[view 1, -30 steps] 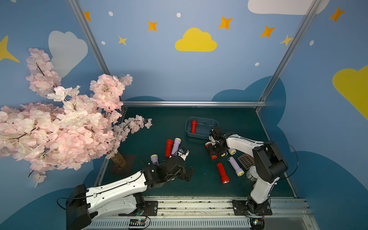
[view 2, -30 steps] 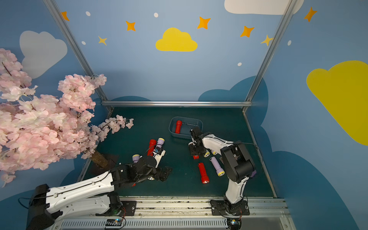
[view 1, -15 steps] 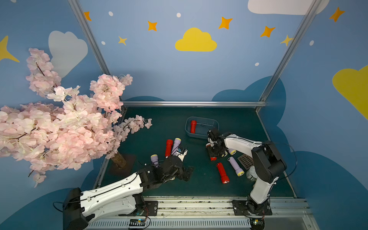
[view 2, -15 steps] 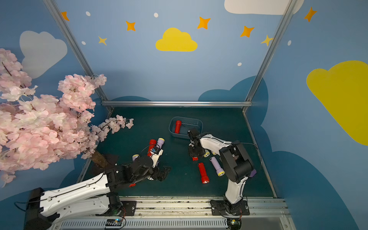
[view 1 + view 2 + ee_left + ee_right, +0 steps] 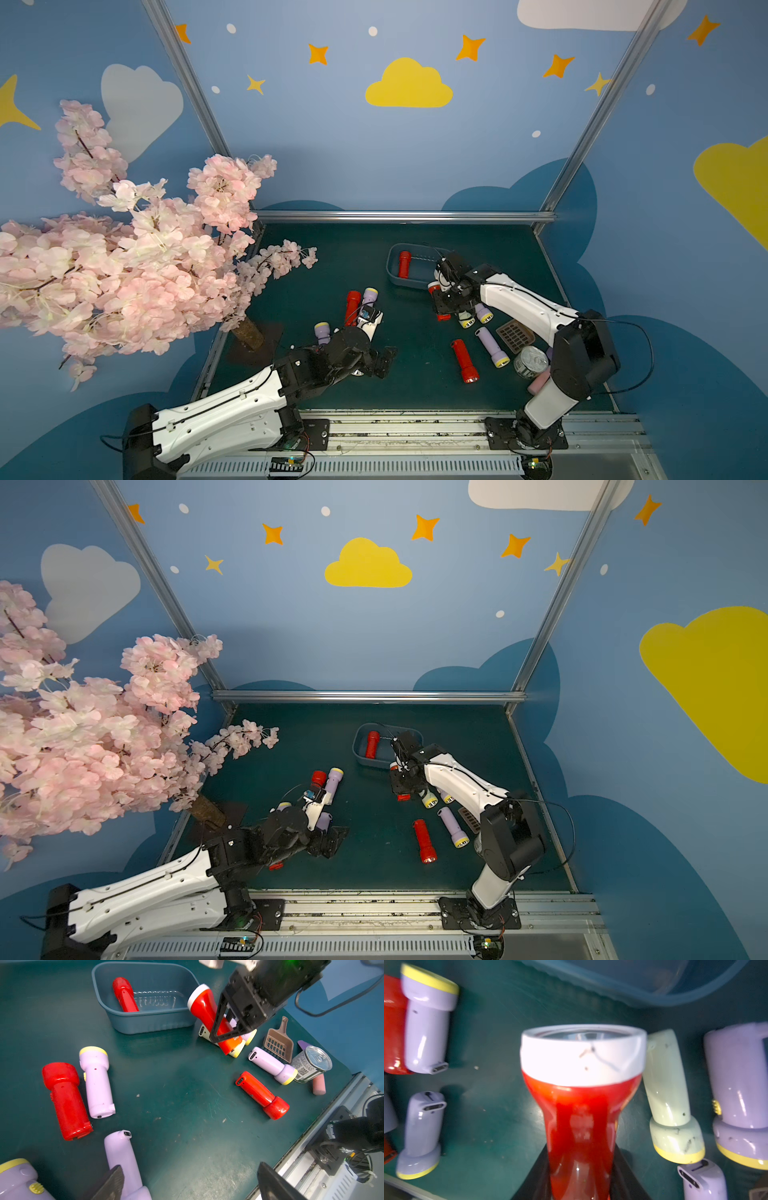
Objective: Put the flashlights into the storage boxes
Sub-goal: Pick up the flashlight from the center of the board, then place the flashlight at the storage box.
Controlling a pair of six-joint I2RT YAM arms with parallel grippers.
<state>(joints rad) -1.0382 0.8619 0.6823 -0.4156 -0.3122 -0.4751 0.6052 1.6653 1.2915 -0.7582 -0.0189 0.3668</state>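
My right gripper (image 5: 580, 1178) is shut on a red flashlight (image 5: 581, 1105) with a white head ring, just beside the dark blue-grey storage box (image 5: 415, 282). That flashlight (image 5: 209, 1016) is tilted, head up toward the box. One red flashlight (image 5: 404, 264) lies inside the box (image 5: 145, 1022). A pale yellow flashlight (image 5: 668, 1095) and lilac ones lie under and beside the right gripper (image 5: 446, 299). My left gripper (image 5: 190, 1180) is open over bare mat, one finger next to a lilac flashlight (image 5: 122, 1159). More red and lilac flashlights lie mid-mat (image 5: 352, 305) and front right (image 5: 464, 359).
A brown slotted scoop (image 5: 279, 1043), a silver tin can (image 5: 311, 1064) and a pink cylinder (image 5: 319, 1084) sit at the front right by the right arm's base. A pink blossom tree (image 5: 124, 257) overhangs the left side. A metal rail (image 5: 415, 428) runs along the front edge.
The right jaws have closed on the white-ringed red flashlight and shifted slightly toward the box. The left arm has drawn back a little toward the front.
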